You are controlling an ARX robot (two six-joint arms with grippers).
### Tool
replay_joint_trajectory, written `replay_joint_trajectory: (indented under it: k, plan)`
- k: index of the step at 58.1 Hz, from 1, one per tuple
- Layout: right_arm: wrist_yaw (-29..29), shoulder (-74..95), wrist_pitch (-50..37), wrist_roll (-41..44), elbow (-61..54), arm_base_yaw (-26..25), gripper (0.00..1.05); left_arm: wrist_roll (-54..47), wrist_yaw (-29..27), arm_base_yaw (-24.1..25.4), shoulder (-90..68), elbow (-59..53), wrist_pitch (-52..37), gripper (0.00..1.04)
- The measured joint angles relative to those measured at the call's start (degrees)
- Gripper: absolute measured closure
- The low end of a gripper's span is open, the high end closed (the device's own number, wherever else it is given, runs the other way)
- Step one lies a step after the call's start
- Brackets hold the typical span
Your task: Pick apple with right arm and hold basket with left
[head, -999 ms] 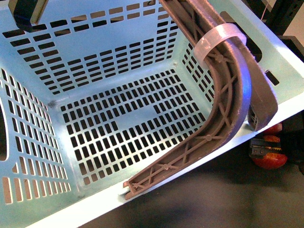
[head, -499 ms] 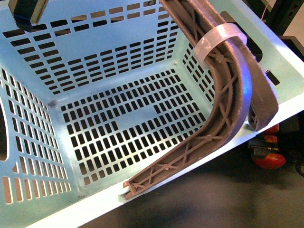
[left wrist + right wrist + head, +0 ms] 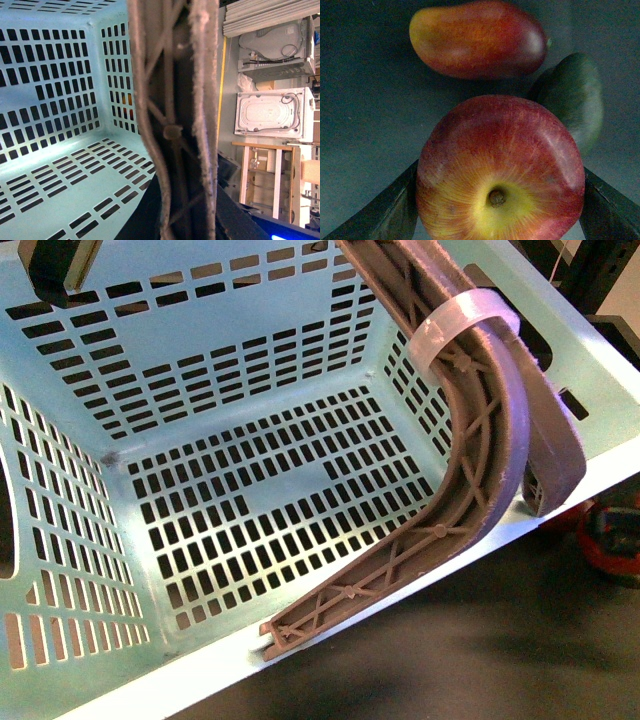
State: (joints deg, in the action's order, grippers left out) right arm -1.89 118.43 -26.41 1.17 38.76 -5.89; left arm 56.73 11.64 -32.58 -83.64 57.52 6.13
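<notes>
Plainly, the apple is red, with a yellow-orange flush spreading from its stem dimple. It is pinched between the two dark fingers of the right hand, which press on its opposite sides. Its stem end faces the wrist camera. Behind it on the dark tabletop lie a mango and a green fruit. In the front view the apple shows just beyond the basket's right rim. The left wrist camera looks close along the raised handle, and I cannot tell whether the left hand is closed.
</notes>
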Motion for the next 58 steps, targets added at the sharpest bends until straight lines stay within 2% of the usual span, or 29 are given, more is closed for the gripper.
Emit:
replay_joint_trajectory:
  k: [12, 26, 37, 46, 58]
  plan:
    - [2.75, -18.97, 4.37, 0.79, -3.87, -3.19, 0.31, 0.0, 0.02, 0.0, 0.0, 0.0, 0.0, 0.97]
    - [4.2, -40.76, 7.58, 0.15, -6.73, -1.38, 0.31, 0.0, 0.02, 0.0, 0.0, 0.0, 0.0, 0.97]
    - [2.51, -52.76, 8.09, -3.54, -8.59, 4.13, 0.31, 0.0, 0.0, 0.0, 0.0, 0.0, 0.0, 0.97]
    - [-1.79, -55.65, 7.5, -4.17, -9.42, 12.0, 0.31, 0.0, 0.0, 0.0, 0.0, 0.0, 0.0, 0.97]
    - [-1.07, -56.08, 8.57, -6.78, -9.7, 20.94, 0.31, 0.04, 0.15, 0.0, 0.0, 0.0, 0.0, 0.97]
